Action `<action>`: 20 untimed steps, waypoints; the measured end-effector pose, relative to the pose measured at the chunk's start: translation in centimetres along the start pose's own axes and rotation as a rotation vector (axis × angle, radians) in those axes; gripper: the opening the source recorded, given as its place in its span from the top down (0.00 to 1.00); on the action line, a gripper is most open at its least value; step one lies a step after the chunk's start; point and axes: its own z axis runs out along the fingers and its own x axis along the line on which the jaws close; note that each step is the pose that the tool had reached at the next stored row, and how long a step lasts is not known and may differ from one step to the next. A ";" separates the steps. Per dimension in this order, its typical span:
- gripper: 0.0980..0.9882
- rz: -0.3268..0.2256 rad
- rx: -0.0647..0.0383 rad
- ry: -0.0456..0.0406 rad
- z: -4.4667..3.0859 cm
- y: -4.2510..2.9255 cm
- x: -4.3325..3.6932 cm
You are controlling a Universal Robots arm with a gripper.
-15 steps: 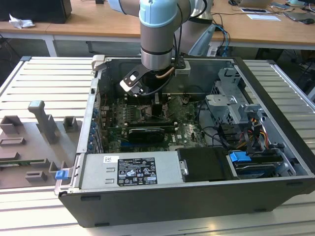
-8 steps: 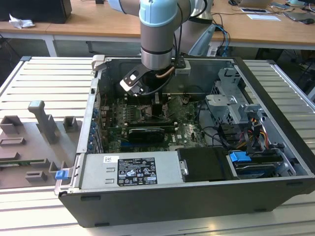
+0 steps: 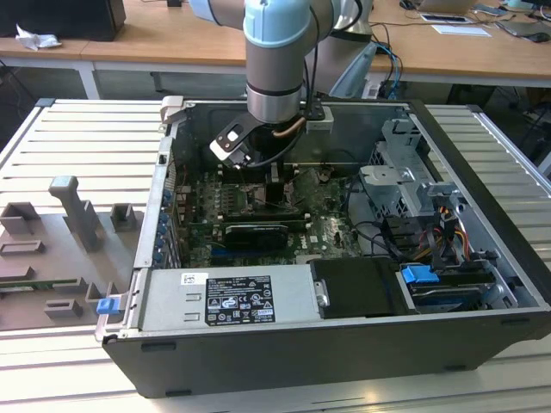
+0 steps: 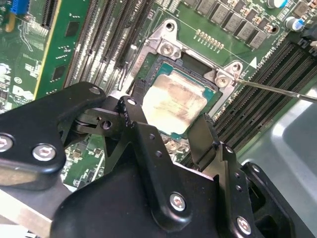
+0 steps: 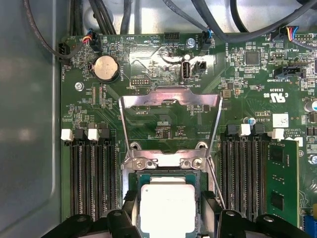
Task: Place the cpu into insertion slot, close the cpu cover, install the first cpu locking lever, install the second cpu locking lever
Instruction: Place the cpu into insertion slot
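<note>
Looking into the open computer case [image 3: 301, 361] on the slatted worktop [image 3: 77, 138], you find it holds the green motherboard [image 3: 323, 232], a silver power supply [image 3: 232, 297] along the near wall and a metal drive cage [image 3: 400, 172] toward the exterior view's right. The arm reaches down inside so that the claw [image 3: 271, 185] hangs over the board. In both wrist views the cpu [image 4: 176, 101] [image 5: 166, 206] lies flat in the insertion slot [image 4: 190, 57] and the claw straddles it; it is open, not clenched on the chip. The first wrist view gives you the cpu cover [image 5: 171, 99] standing raised and open on its hinge beside the slot, a coin cell [image 5: 105, 68] beyond it, and one memory module [image 5: 283, 183] seated in the long slots. The second wrist view gives you a thin locking lever [image 4: 277, 89] angling away from the slot's corner.
</note>
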 end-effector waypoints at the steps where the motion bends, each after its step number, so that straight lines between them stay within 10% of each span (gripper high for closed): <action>1: 0.41 0.000 0.000 -0.0053 0.01 0.00 0.00; 15: 0.43 0.002 0.001 0.0068 -1.00 0.05 0.02; 20: 0.78 0.002 0.001 0.0059 -1.52 0.08 0.02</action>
